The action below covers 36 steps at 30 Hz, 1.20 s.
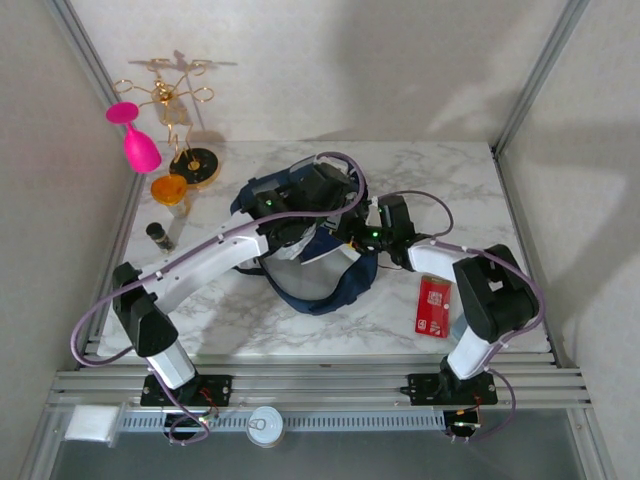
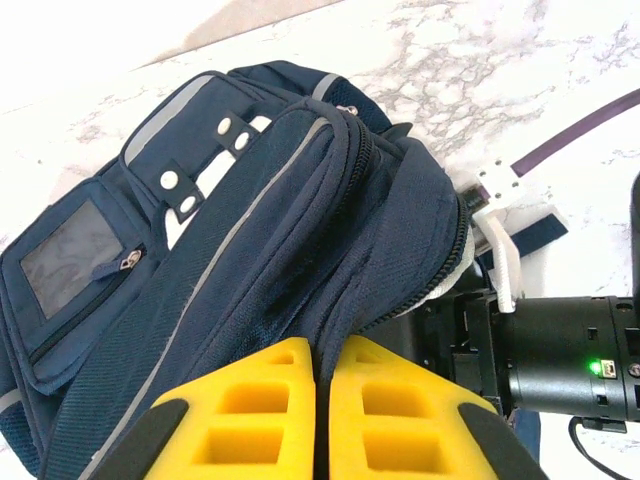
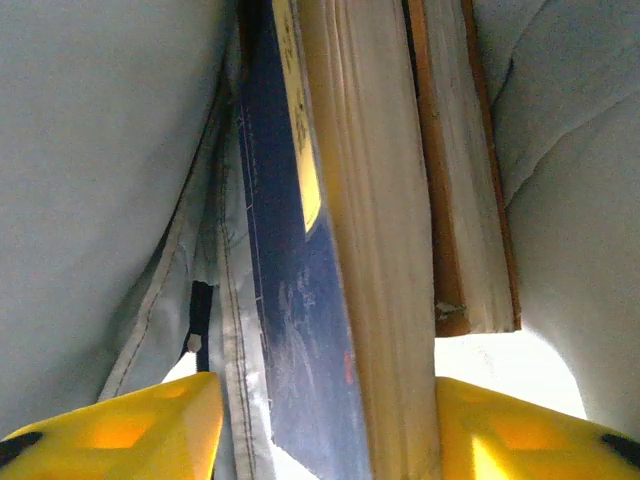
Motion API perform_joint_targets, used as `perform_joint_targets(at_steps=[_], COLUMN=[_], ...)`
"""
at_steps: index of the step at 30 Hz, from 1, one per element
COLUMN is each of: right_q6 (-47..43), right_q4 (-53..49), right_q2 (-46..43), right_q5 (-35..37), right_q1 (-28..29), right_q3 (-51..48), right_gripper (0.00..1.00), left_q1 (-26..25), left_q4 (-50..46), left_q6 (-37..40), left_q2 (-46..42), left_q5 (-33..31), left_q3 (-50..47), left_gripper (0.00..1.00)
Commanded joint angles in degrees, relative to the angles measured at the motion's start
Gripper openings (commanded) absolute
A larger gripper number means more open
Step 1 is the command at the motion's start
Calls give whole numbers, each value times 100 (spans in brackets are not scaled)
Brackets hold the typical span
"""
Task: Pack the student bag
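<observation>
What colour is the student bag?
The student bag is navy with pale grey stripes, clearest in the left wrist view.

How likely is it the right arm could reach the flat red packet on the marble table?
Probably yes: the flat red packet lies uncovered beside that arm, but the right gripper must first leave the navy-blue fabric backpack.

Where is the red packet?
In the top view, the red packet lies flat on the marble table, to the right of the bag and just beside the right arm.
</observation>
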Motion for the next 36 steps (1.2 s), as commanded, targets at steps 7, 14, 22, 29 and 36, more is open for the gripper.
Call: perform_joint_targets(at_steps=[7,14,22,29,36], right_q6=[266,334,-137,-800,-1207], right_q4=[-363,262,314,-1301,-2730], right_q2=[-745,279,328,-1212,-2746], right_q5=[1184,1675,1508,1465,1943], right_q1=[718,843,751,-175,-1558], right_q3=[-1046,-208,204,-596,-642], right_gripper=[39,10,11,26,37], left_q1=[1,3,-6,-3,-47], left_q4=[913,873,1092,1854,1887], left_q6=[-364,-746,-1502,-2446,-3028], left_q2=[-524,-388,-276,273,1855], left_q5=[-148,31,-77,-36,483], left_q3=[-289,-226,-336,-346,942], left_gripper=[0,0,0,0,0])
